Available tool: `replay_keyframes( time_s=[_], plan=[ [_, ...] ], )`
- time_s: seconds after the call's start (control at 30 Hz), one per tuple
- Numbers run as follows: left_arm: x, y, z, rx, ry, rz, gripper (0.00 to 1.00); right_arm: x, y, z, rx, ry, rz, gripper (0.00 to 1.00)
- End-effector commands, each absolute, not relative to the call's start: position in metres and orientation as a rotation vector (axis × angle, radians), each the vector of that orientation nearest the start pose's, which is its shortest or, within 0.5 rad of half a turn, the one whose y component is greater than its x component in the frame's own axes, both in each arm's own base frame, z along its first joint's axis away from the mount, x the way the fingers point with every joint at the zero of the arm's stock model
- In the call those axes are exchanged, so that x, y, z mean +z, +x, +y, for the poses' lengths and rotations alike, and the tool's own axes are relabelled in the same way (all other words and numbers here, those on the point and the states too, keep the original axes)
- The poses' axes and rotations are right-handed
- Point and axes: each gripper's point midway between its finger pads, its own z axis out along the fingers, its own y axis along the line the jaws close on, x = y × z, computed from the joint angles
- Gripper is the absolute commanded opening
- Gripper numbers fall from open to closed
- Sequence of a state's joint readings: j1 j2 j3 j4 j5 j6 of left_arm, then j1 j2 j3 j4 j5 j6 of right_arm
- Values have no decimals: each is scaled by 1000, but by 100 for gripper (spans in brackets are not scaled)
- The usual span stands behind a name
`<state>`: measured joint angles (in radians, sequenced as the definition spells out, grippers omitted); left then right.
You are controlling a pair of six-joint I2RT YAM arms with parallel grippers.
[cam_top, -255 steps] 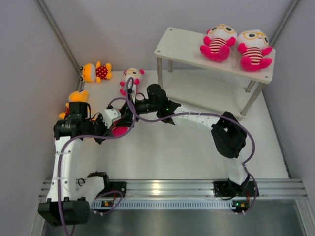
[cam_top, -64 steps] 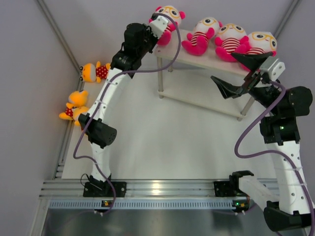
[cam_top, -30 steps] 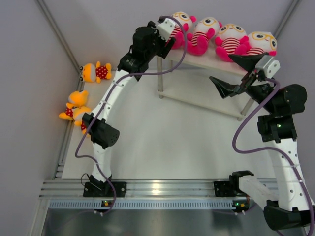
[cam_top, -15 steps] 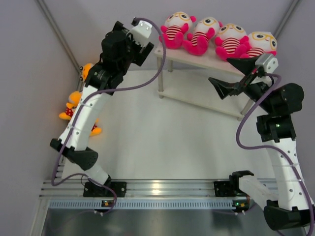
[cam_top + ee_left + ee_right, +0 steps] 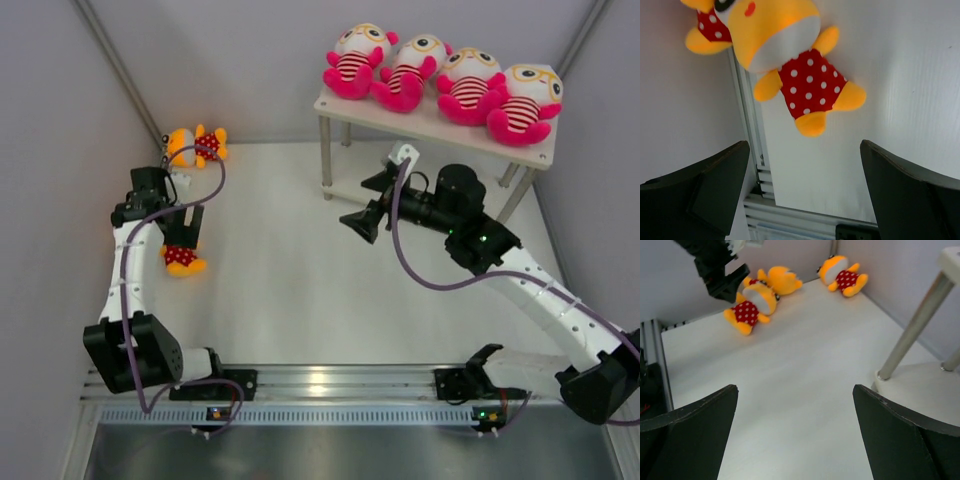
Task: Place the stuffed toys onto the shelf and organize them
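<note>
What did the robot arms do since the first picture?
Two more pink dolls reached the shelf, making four. The left gripper let go of the leftmost pink doll and swung down over an orange doll, open. The right gripper left the shelf's end for the table's middle. The orange dolls stayed on the table.

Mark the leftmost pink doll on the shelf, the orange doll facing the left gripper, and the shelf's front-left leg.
leftmost pink doll [image 5: 352, 66]: top external view, striped belly.
orange doll [image 5: 810, 89]: left wrist view, red dotted body.
front-left shelf leg [image 5: 325, 157]: top external view, mid-length.
</note>
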<state>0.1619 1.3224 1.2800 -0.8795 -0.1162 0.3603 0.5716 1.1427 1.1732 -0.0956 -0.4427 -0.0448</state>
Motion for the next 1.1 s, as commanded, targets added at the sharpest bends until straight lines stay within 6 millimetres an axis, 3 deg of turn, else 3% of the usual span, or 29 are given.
replay_keyframes(
  time_s=[0.0, 0.07, 0.13, 0.33, 0.4, 0.6, 0.73, 0.77, 0.83, 0.87, 0.9, 0.93, 1.03, 1.07],
  plan=[
    [183, 304, 97, 316, 92, 2537, 98, 345, 266, 288, 767, -915, 1429, 99],
    [168, 304, 113, 389, 67, 2570, 98, 335, 259, 299, 799, -954, 1417, 99],
    [168, 317, 122, 437, 73, 2537, 98, 327, 258, 304, 812, -971, 1431, 100],
    [147, 370, 146, 505, 26, 2584, 96, 311, 273, 312, 761, -1017, 1449, 100],
    [126, 373, 155, 545, 2, 2645, 93, 312, 278, 314, 745, -1026, 1452, 99],
    [96, 368, 159, 464, -62, 2710, 93, 299, 292, 325, 725, -1087, 1497, 99],
    [64, 356, 165, 385, -103, 2794, 76, 296, 301, 337, 753, -1087, 1520, 99],
    [59, 352, 168, 358, -126, 2803, 61, 300, 303, 339, 758, -1079, 1513, 99],
    [55, 346, 164, 273, -125, 2805, 41, 304, 303, 341, 771, -1067, 1508, 99],
    [56, 343, 166, 259, -134, 2802, 20, 306, 304, 341, 773, -1058, 1499, 99],
    [55, 341, 163, 240, -115, 2804, 7, 307, 303, 341, 776, -1053, 1497, 99],
    [57, 342, 157, 192, -107, 2789, 0, 307, 303, 341, 778, -1051, 1497, 99],
    [84, 348, 136, 65, -45, 2687, 0, 306, 300, 342, 787, -1044, 1510, 99],
    [106, 353, 124, 2, -26, 2607, 0, 304, 296, 344, 795, -1050, 1512, 99]
  ],
)
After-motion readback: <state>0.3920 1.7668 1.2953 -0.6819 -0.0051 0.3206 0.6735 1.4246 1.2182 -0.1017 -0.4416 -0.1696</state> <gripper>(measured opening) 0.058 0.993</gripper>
